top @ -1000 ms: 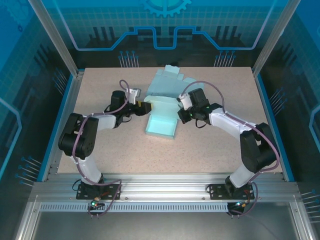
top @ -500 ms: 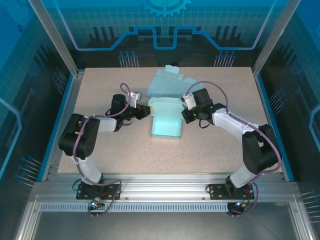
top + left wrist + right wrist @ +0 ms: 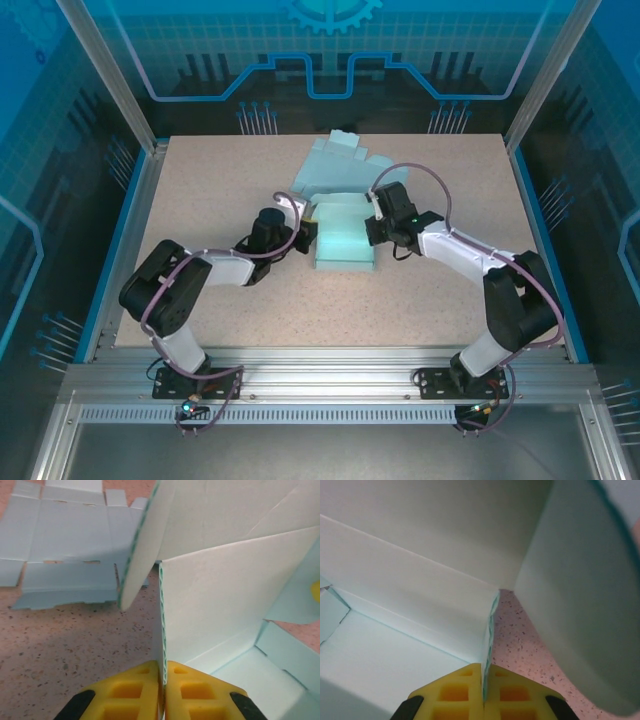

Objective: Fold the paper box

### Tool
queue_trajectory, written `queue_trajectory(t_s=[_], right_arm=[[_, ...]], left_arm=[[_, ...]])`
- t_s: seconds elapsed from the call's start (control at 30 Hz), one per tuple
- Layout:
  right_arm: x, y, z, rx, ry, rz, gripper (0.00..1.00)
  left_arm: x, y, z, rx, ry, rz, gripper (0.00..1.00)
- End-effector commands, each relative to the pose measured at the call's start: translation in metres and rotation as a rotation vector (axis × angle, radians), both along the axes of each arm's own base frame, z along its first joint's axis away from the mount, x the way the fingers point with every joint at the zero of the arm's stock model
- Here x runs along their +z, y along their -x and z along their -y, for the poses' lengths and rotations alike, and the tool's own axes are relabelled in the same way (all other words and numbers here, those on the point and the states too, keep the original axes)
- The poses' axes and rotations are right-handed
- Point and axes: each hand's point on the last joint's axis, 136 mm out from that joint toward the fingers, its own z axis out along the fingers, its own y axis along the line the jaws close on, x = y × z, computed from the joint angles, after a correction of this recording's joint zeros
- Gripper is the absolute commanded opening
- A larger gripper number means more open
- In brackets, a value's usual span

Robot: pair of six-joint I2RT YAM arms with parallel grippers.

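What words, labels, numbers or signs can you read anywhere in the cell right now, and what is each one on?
No readable text anywhere.
paper box: plain pale blue card, no print on the faces in view.
flat sheet behind it: blank as well.
back wall: a gear graphic and line patterns, no letters or numbers.

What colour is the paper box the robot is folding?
The box is pale mint blue, clearest in the top external view.
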Motion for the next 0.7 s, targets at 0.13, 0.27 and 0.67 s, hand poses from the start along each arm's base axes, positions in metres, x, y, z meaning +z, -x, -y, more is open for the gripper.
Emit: queue_trajectory(t_s=[0.13,0.27,0.67], right_arm=[[0.018,-0.004,-0.040,0.027,-0.056,0.140,0.00],[0.028,-0.005,-0.052,0.049,-0.070,0.227,0.00],[0.024,-0.031,-0.070,0.039,-0.131,0.315,0.00]], left_arm=[[0.053,0.002,0.039,0.032,-0.014,0.185,0.08],[0.062,0.001,0.047,0.052,-0.041,0.240,0.06],[0.058,-0.010,0.066,0.047,-0.071,0.263,0.05]])
